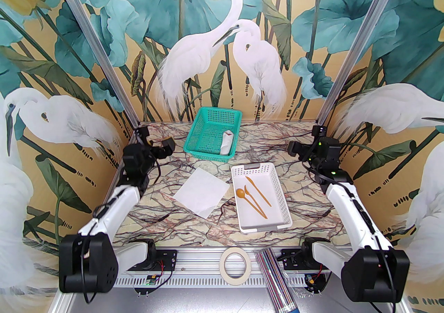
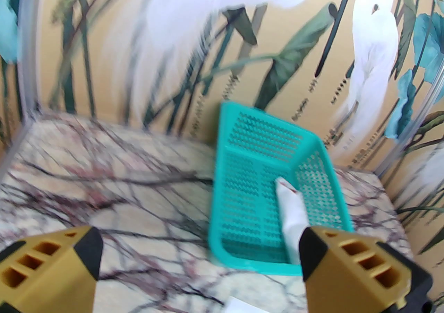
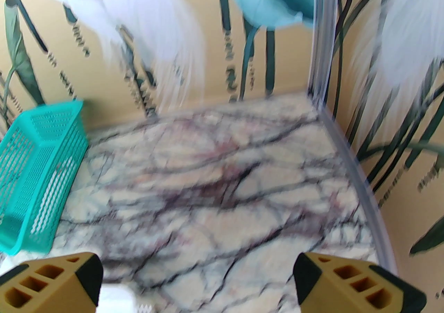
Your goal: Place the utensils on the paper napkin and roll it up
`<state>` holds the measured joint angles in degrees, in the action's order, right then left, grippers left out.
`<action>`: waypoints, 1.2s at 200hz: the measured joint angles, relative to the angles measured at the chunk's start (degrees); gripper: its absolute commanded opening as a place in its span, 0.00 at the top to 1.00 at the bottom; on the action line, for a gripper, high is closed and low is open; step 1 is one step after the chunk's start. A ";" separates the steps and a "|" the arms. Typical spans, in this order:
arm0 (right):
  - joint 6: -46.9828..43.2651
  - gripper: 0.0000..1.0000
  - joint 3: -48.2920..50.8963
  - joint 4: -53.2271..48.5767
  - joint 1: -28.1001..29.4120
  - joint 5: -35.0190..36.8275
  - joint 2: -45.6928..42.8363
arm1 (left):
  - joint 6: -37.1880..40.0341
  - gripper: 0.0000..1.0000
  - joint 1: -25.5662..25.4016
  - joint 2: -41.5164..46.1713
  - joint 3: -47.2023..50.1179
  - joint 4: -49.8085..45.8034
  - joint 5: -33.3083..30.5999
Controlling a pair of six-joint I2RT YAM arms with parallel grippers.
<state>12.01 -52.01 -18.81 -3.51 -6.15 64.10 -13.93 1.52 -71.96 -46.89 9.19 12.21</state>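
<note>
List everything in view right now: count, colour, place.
table: one, marbled
paper napkin: one, white, flat at table centre
white tray: one, white, right of napkin
utensils: three, orange-brown, in white tray
basket: one, teal, far centre
rolled bundle: one, white, in basket
tape roll: one, cream, near rail
striped sticks: one bundle, dark, beside tape roll
left gripper: one, yellow-black, open
right gripper: one, yellow-black, open

A left end effector (image 2: 199,252) finger (image 2: 347,263) hid the rolled bundle's (image 2: 291,207) near end; the right wrist view cropped the teal basket (image 3: 38,166) and blurred the worktop (image 3: 222,183).
</note>
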 measured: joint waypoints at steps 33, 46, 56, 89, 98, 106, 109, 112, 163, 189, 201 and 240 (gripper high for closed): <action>1.38 0.01 -0.87 -9.99 0.02 -4.48 0.07 | -1.38 0.02 -0.02 -8.79 -8.20 -11.89 3.43; 1.55 0.01 -0.87 -12.61 0.02 -5.70 0.15 | -1.51 0.04 -0.02 -12.35 -10.95 -15.54 4.59; 1.62 0.01 -0.87 -14.08 0.15 -6.38 0.31 | -1.51 0.05 -0.02 -15.43 -13.31 -18.53 5.40; 1.88 0.01 -0.85 -16.85 1.51 -8.39 1.77 | -0.68 0.04 -0.94 -23.78 -21.27 -26.49 6.40; 1.95 0.01 -0.74 -17.18 2.25 -8.74 2.36 | -0.13 0.04 -1.55 -25.38 -23.12 -28.02 6.34; 1.95 0.01 -0.59 -17.38 2.89 -8.90 2.86 | 0.17 0.04 -2.10 -26.51 -24.65 -29.35 6.21; 1.95 0.01 -0.50 -17.55 3.23 -8.92 3.23 | 0.24 0.04 -2.29 -26.95 -25.14 -29.70 6.16; 1.95 0.01 -0.46 -17.66 3.43 -8.92 3.43 | 0.28 0.04 -2.47 -27.26 -25.66 -30.14 6.16; 1.95 0.01 1.60 -18.34 7.02 -8.81 7.21 | 1.77 0.07 -4.37 -34.62 -34.01 -33.90 6.03; 1.95 0.01 1.70 -18.27 7.96 -8.55 8.33 | 2.51 0.17 -4.83 -38.51 -37.59 -34.95 5.68; 1.95 0.01 1.70 -18.27 8.09 -8.44 8.74 | 2.84 0.25 -4.92 -40.13 -39.23 -35.63 5.57; 1.97 0.01 1.81 -17.99 8.46 -7.56 10.32 | 2.49 0.43 -4.92 -43.95 -43.69 -36.44 5.53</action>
<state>13.98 -50.19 -36.80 4.95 -13.72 74.41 -11.44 -3.40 -115.92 -90.59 -27.24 17.74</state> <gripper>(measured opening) 0.991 0.618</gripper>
